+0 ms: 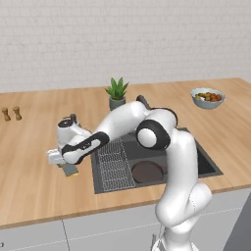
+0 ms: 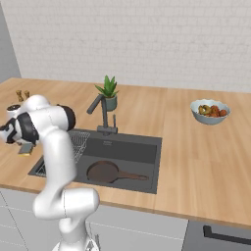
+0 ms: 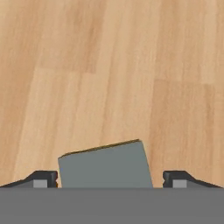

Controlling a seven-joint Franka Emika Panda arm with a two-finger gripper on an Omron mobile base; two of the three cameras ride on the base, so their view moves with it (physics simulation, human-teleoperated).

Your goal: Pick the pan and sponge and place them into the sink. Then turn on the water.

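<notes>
Arm bent low leftward over the counter (image 1: 39,191), jaws spread wide astride the sponge (image 3: 105,165).

No readable text, labels, brands, numbers or signs anywhere. Wooden counter (image 1: 39,186) around sink (image 2: 147,147): plain, unmarked. Sponge (image 3: 105,165) left of sink: blank grey top, no print. Pan (image 2: 104,172) inside sink: no marking. Fruit bowl (image 2: 210,112) right of sink: no lettering. Wall behind sink: bare tile.

Bare counter (image 3: 109,65) all round the sponge (image 3: 105,166), between wide-set fingertips (image 3: 43,178).
</notes>
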